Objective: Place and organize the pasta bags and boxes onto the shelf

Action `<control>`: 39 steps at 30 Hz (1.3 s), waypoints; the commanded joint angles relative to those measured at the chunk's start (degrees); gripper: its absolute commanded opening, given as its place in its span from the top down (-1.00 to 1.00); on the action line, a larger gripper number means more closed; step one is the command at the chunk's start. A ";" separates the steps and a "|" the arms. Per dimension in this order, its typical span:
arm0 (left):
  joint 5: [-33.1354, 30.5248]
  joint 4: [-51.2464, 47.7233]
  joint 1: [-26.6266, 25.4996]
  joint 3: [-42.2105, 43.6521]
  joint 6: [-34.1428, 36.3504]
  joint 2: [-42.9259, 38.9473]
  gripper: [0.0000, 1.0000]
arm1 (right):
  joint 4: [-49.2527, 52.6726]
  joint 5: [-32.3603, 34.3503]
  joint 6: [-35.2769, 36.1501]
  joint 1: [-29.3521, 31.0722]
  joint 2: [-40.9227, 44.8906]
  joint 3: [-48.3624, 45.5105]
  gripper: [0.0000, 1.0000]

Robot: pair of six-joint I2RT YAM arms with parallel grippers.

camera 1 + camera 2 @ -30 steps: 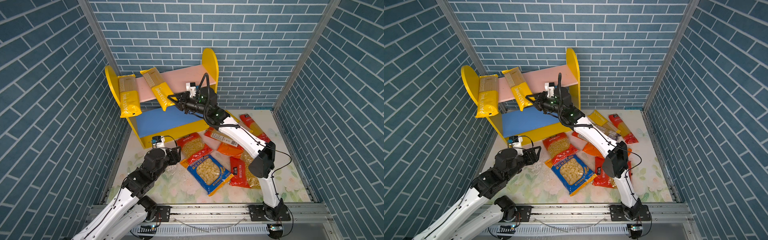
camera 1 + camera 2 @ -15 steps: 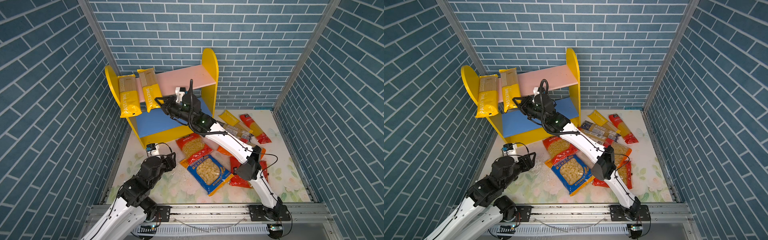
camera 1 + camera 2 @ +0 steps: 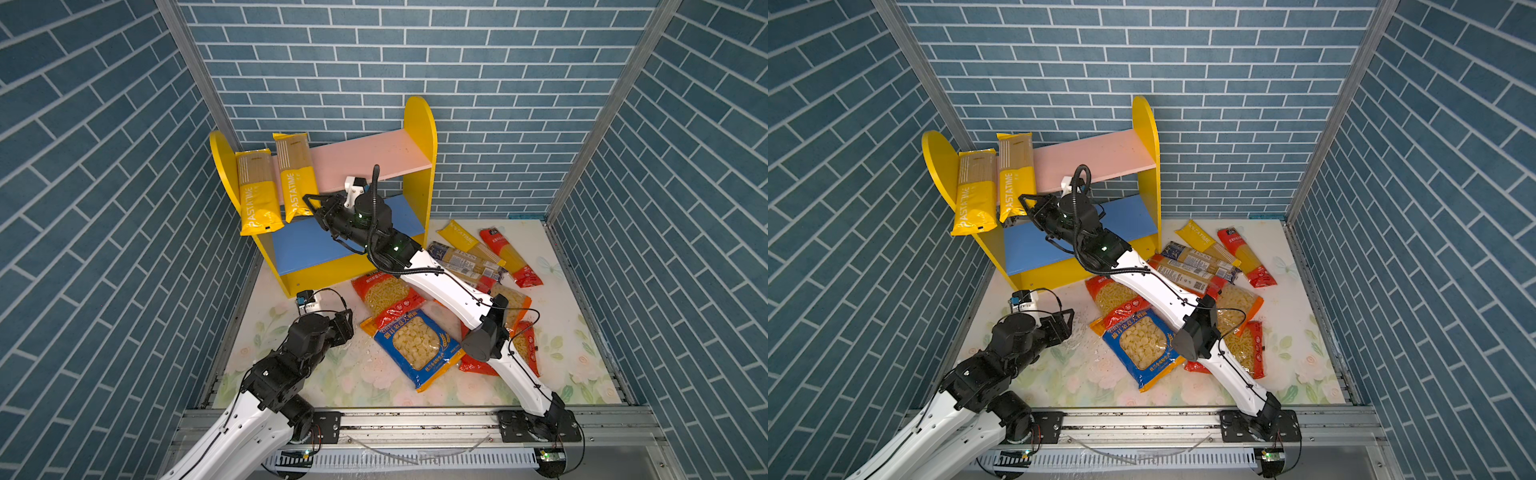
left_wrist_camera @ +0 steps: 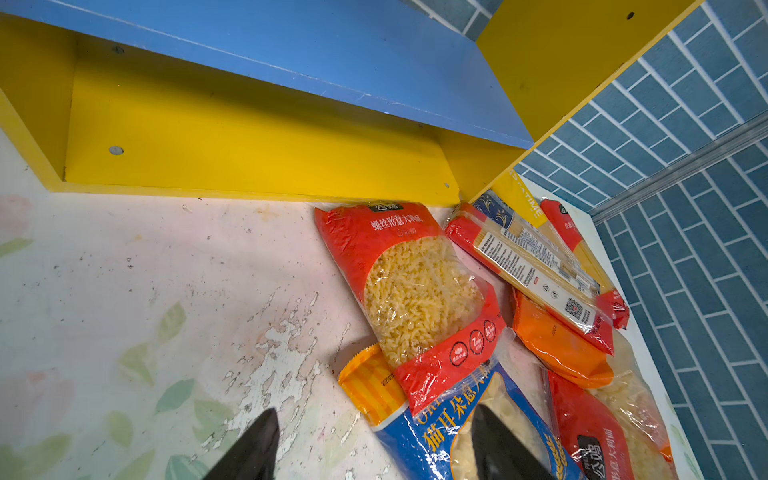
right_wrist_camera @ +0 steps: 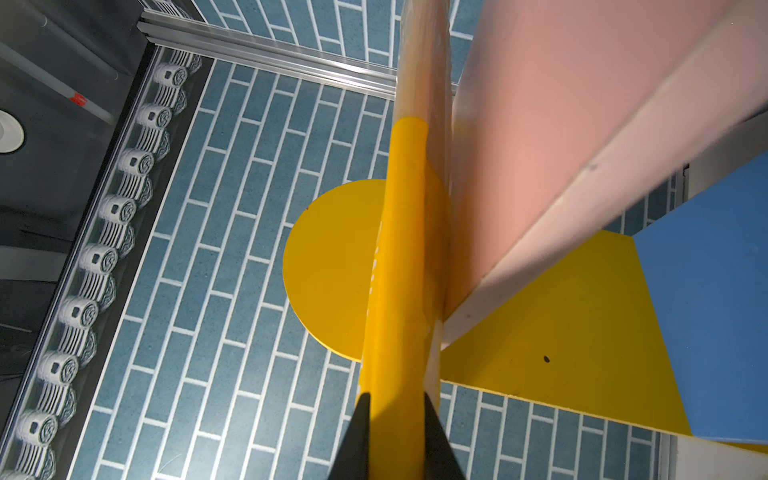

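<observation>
Holding a yellow spaghetti pack (image 3: 296, 178) by its lower end, the right gripper (image 3: 309, 204) kept it on the shelf (image 3: 419, 137).

The jaws were closed on the pack's narrow edge, seen clearly from the right wrist. The pack's long axis ran away from the jaws, from front to back across the pink upper board (image 3: 365, 158), and its lower end overhung the board's front edge. A second yellow pack (image 3: 255, 195) lay just beside it, roughly parallel, nearer the left side panel. The left gripper (image 3: 345, 321) hung with jaws open and empty, low over the table (image 3: 291, 374), near a blue bag (image 3: 415, 349) and well apart from the shelf. The coming move probably belonged to the right arm: opening the jaws to let go of the pack.
</observation>
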State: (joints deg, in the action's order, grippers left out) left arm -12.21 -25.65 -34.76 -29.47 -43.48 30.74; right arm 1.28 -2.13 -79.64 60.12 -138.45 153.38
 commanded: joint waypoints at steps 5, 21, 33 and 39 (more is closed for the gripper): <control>1.05 2.36 -0.23 0.67 -0.96 1.94 -0.47 | -3.12 -0.60 6.41 0.15 0.33 4.65 0.97; 2.13 4.38 -0.31 0.92 -0.73 3.01 -0.46 | -4.54 -9.71 8.49 0.24 6.28 -5.21 0.37; 2.21 4.51 -0.48 1.73 -0.98 2.65 -0.46 | -0.26 -11.50 11.15 0.21 2.15 2.89 0.82; 2.42 5.78 -0.71 1.37 -1.07 4.19 -0.46 | -0.83 -12.37 12.21 0.17 1.02 4.97 0.47</control>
State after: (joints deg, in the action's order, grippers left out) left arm -10.15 -21.06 -34.92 -28.45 -44.40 34.37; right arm 5.13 -12.12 -71.77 60.01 -137.10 153.75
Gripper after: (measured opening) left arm 0.729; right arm 0.243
